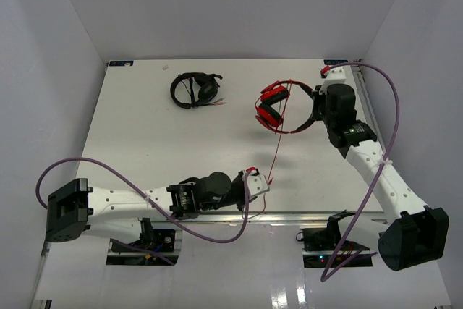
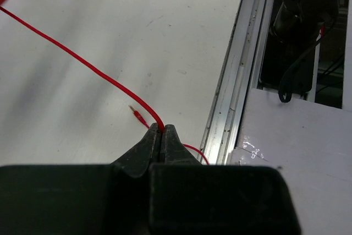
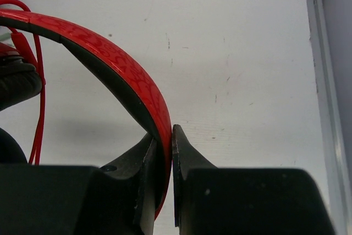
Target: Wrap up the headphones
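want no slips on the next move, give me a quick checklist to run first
1. left claw pinching the red cable: ok
2. right claw clamped on the red headband: ok
3. cable from headband to left claw free of snags: ok
4. black headphones apart from the cable: ok
5. cable turns wound on the headband: cannot tell

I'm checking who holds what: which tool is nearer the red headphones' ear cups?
Right. The right tool is shut on the headband, across from the ear cups. The left tool pinches the cable far off, at the near edge of the table.
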Robot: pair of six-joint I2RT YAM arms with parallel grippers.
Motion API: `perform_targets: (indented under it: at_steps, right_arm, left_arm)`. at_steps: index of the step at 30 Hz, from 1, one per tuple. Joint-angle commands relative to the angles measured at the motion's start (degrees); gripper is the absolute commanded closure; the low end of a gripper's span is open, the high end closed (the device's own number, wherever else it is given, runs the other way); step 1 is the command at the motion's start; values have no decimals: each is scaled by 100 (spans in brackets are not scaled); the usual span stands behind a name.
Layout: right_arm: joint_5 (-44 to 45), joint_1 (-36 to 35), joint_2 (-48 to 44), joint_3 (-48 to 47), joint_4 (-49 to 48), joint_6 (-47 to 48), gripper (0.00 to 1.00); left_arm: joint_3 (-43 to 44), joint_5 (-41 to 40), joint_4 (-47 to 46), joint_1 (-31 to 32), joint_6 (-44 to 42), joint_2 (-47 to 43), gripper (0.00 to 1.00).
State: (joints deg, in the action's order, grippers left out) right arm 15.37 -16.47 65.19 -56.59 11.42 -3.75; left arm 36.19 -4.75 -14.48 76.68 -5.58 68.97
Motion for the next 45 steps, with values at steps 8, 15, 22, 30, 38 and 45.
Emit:
perform_targets:
  at_steps: [8,15,22,30,38,45]
  right_arm:
    - [-1294,-427,-709,625,-599,2789,92]
    - [-2929,-446,-946,498,615,4164,92]
    - [-3693,-454,-974,303,1437,4845,92]
    - [-4297,-462,-963,350,1679,4884,92]
    - [-5142,-454,-904,5,1954,4459,92]
    - [-5649,-459,-733,-392,2220,4057,92]
  left_arm:
    - [1387,-1651,1814,37,-1534,-288,100]
    - [1909,-1934,2083,-527,-2303,-58,100]
    - [1852,-1738,1583,-1107,-2666,-38,100]
    - [2068,-1209,1177,-1555,-2677,134,100]
    - [1688,-713,911,-1914,-2221,246,100]
    - [1104,-290,396,-2072,-1654,-83,90]
